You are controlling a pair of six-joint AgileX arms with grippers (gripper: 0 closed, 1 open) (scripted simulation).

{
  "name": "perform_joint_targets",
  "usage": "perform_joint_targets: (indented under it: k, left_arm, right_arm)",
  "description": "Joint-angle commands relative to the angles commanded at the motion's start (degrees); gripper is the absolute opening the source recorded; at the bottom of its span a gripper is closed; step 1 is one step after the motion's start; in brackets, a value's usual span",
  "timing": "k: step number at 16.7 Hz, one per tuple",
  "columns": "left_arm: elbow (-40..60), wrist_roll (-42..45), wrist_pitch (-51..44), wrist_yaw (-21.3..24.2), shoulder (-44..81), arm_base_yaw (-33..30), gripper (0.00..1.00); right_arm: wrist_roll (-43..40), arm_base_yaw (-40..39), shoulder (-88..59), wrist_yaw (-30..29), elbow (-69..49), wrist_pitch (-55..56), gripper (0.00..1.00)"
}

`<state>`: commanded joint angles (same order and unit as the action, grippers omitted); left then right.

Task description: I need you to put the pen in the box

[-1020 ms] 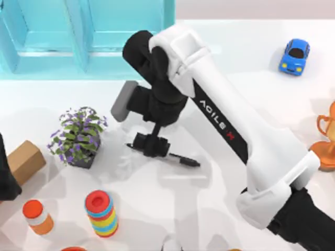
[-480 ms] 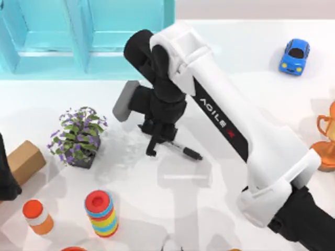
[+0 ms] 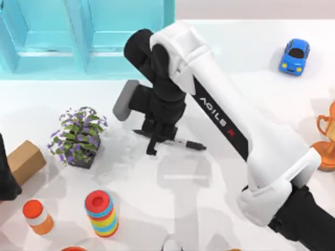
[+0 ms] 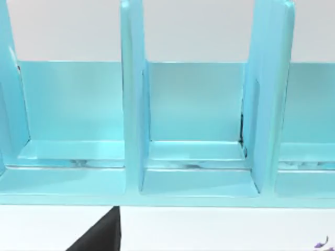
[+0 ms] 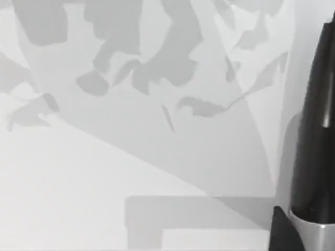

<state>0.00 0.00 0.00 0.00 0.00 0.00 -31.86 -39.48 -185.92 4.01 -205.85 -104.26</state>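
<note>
The pen (image 3: 189, 145) is slim and mostly black with a pale stretch. It sticks out to the right from my right gripper (image 3: 156, 141), which is shut on its left part near the table's middle. In the right wrist view a glossy black length of the pen (image 5: 314, 130) with a silver band runs along one edge above the white tabletop. The box (image 3: 84, 36) is turquoise with upright dividers and stands at the back left, behind the gripper. The left wrist view looks into its compartments (image 4: 193, 110). My left arm (image 3: 6, 172) is parked at the left edge.
A potted plant with purple flowers (image 3: 79, 137) stands just left of the gripper. A brown block (image 3: 23, 161), an orange-capped bottle (image 3: 37, 217) and a striped ring stack (image 3: 101, 213) sit front left. A blue toy car (image 3: 294, 56) is back right, an orange trophy (image 3: 325, 141) at the right edge.
The right gripper turned and shut on the pen, which lay loose under it a second ago. The pen's free end has swung up and to the right, lying more level now.
</note>
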Motion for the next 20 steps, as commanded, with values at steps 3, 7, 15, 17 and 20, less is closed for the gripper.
perform_joint_targets:
  k: [3, 7, 15, 17, 20]
  left_arm:
    - [0.0, 0.0, 0.0, 0.0, 0.0, 0.0, 1.0]
    - [0.0, 0.0, 0.0, 0.0, 0.0, 0.0, 1.0]
    - [0.0, 0.0, 0.0, 0.0, 0.0, 0.0, 1.0]
    - [0.0, 0.0, 0.0, 0.0, 0.0, 0.0, 1.0]
    - [0.0, 0.0, 0.0, 0.0, 0.0, 0.0, 1.0]
  right_arm:
    - [0.2, 0.2, 3.6, 0.2, 3.9, 1.2, 0.0]
    - [0.4, 0.4, 13.6, 0.7, 17.3, 4.5, 0.0]
    - [0.0, 0.0, 30.0, 0.5, 39.4, 9.5, 0.0]
    - [-0.1, 0.0, 30.1, 0.5, 39.6, 9.5, 0.0]
    - [0.1, 0.1, 30.0, 0.5, 39.4, 9.4, 0.0]
